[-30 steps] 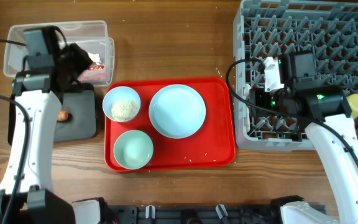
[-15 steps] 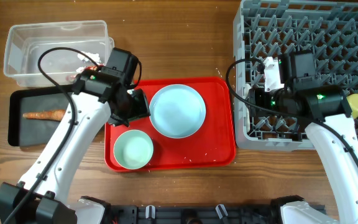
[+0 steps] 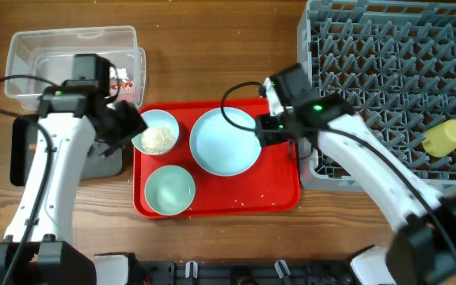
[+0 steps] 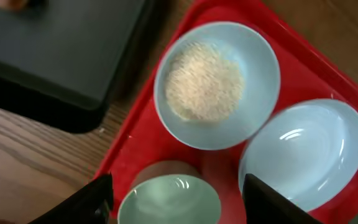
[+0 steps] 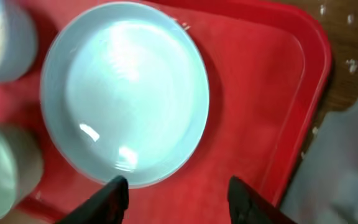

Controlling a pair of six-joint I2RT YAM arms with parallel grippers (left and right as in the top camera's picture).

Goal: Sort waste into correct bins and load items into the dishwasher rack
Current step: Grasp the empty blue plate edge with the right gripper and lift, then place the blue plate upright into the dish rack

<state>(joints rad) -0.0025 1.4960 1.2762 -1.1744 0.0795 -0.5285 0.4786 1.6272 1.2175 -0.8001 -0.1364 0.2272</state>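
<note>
My left gripper [image 3: 129, 125] is open and empty, beside the pale blue bowl of white rice grains [image 3: 157, 136] [image 4: 216, 84]; in the left wrist view its fingers [image 4: 179, 202] straddle the pale green bowl [image 4: 169, 199] [image 3: 170, 190]. My right gripper [image 3: 266, 127] [image 5: 179, 202] is open and empty at the right rim of the light-blue plate [image 3: 226, 141] [image 5: 126, 93]. The yellow cup [image 3: 444, 136] lies in the grey rack [image 3: 394, 47]. The red wrapper [image 3: 121, 79] is in the clear tub [image 3: 70, 39]. My left arm hides most of the black tray [image 3: 18, 154] [image 4: 55, 50]. The spoon is not visible.
Bowls and plate stand on the flat red tray [image 3: 279, 186] [image 5: 272, 81], with a few loose grains on it. The rack's wall [image 5: 347, 168] is just right of the right gripper. An orange sliver [image 4: 14, 3] shows at the black tray's far end.
My right arm left the rack and swung left over the plate, with the white thing seen by it before. My left arm went from the tub to the tray, then back beside the rice bowl.
</note>
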